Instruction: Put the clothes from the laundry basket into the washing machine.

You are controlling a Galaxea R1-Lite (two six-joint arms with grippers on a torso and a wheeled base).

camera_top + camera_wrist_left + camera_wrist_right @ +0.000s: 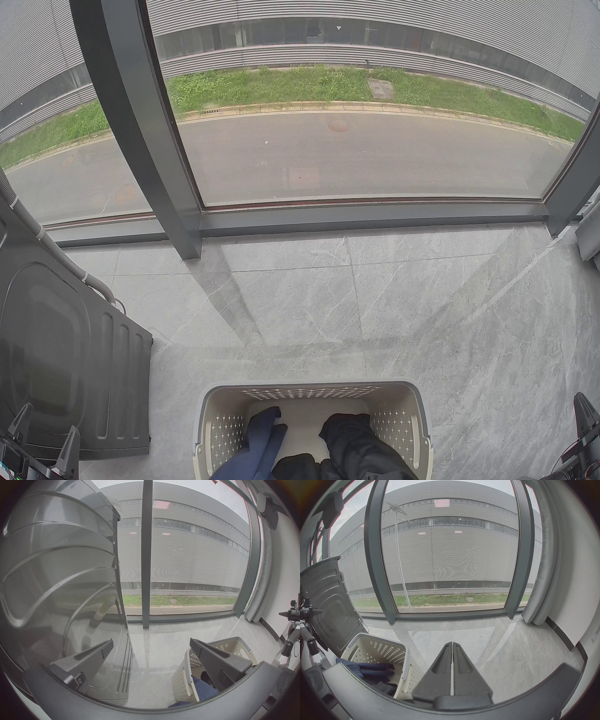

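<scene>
A beige laundry basket (215,431) stands on the floor at the near edge of the head view. It holds a navy blue garment (259,440) and black clothes (359,447). The dark grey washing machine (62,362) stands to the basket's left, showing a ribbed panel. My left gripper (50,419) hangs open and empty in front of that panel, left of the basket; the left wrist view shows its fingers (90,658) spread wide. My right gripper (452,644) is shut with nothing in it, low to the right of the basket (378,648).
A floor-to-ceiling window with a dark frame post (150,144) closes off the far side. A grey hose (62,256) runs down the washing machine. A light curtain (550,573) hangs at the right wall. Grey tiled floor (387,300) lies beyond the basket.
</scene>
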